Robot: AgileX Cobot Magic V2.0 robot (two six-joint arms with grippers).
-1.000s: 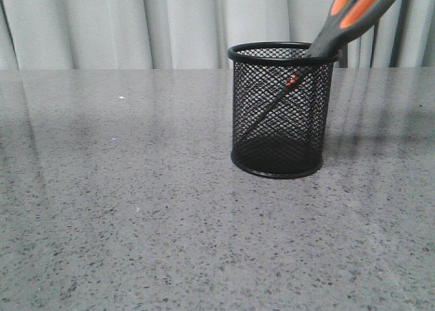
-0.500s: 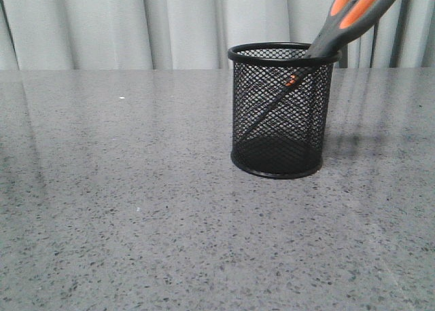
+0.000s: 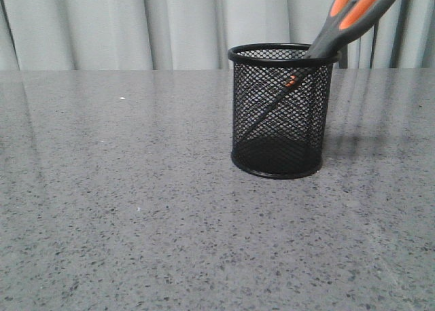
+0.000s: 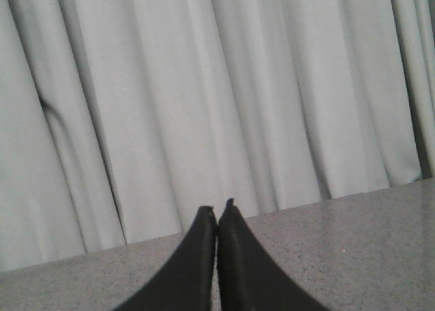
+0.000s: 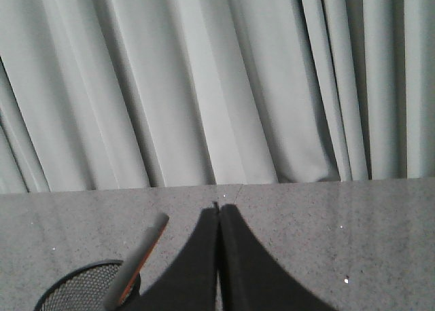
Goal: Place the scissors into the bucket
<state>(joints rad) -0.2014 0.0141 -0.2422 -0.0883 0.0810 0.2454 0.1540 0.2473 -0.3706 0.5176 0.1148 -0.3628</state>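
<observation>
The bucket (image 3: 281,111), a black wire-mesh cup, stands upright on the grey table right of centre. The scissors (image 3: 353,13) lean inside it, blades down and visible through the mesh, grey-and-orange handles sticking out over the right rim. In the right wrist view the bucket's rim (image 5: 81,287) and a scissors handle (image 5: 139,260) show beside my right gripper (image 5: 219,209), which is shut and empty. My left gripper (image 4: 217,209) is shut too, holding nothing, above bare table facing the curtain. Neither gripper appears in the front view.
A pale pleated curtain (image 3: 136,26) hangs behind the table's far edge (image 3: 102,69). The speckled grey tabletop (image 3: 136,209) stretches to the left and front of the bucket.
</observation>
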